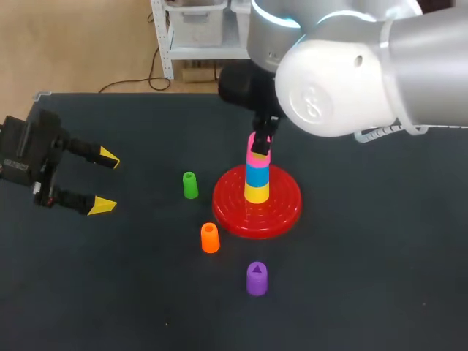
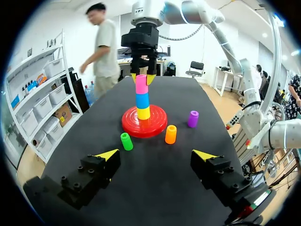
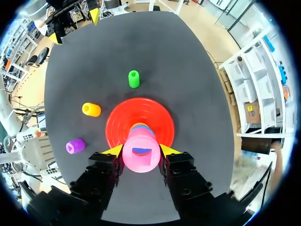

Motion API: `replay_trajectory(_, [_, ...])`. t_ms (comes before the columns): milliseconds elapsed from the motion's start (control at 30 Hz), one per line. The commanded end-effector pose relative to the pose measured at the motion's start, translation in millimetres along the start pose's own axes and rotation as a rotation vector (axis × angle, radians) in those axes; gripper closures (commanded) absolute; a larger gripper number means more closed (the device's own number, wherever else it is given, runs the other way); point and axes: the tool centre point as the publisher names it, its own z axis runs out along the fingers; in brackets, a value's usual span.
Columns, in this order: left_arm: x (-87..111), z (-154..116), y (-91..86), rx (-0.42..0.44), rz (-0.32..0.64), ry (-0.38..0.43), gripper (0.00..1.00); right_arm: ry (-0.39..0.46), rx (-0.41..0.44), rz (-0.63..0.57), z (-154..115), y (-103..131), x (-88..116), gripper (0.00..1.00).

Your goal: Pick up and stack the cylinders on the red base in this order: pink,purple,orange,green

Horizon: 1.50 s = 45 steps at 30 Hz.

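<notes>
Table (image 1: 380, 292): dark top; carries base and three loose cylinders.
Right arm (image 1: 351, 66): in from the right, reaching over the base.
Left arm (image 1: 29, 157): at the left edge, well apart from all pieces.
Base (image 1: 285, 208): red disc near the table's middle, flat.
Stack: yellow (image 1: 256, 193) lowest, blue (image 1: 257, 175) on it, pink on top; upright.
Right gripper (image 3: 140, 150): jaws closed on pink from two sides, directly over the stack.
Left gripper (image 1: 106, 181): jaws wide apart, nothing between them.
Pink (image 3: 140, 155): atop blue, in the right gripper's hold; fully seated or not, cannot tell.
Purple (image 1: 257, 278): on the table in front of the base, apart from it.
Orange (image 1: 210, 238): on the table just beside the base's rim, between green and purple.
Green (image 1: 190, 185): on the table near the base, left side.
Step in hand: by judgement, first of four, setting pink on the stack; nearly done.
Next move: by judgement, release pink, lift straight up clear of the stack, then fetch purple; grip square and upright to suit the column.
</notes>
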Motion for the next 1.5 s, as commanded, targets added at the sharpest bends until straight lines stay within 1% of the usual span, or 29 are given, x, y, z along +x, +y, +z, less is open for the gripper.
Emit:
replay_trajectory(33, [1.4,0.5,-0.6,-0.003,0.003,-0.004,0.00,0.003,-0.002,0.002,6.6,0.0,2.0,1.00])
replay_trajectory(533, [1.4,0.5,-0.6,-0.003,0.003,-0.004,0.00,0.018,-0.010,-0.010,10.8,1.7,3.2,1.00])
replay_trajectory(900, [1.4,0.5,-0.6,-0.003,0.003,-0.004,0.00,0.059,-0.003,-0.049,15.5,0.1,2.1,1.00])
replay_trajectory(1167, [1.4,0.5,-0.6,-0.003,0.003,-0.004,0.00,0.058,-0.001,-0.048,16.1,0.5,1.6,1.00])
replay_trajectory(1500, [1.4,0.5,-0.6,-0.003,0.003,-0.004,0.00,0.031,0.002,-0.026,12.6,-1.0,0.8,1.00])
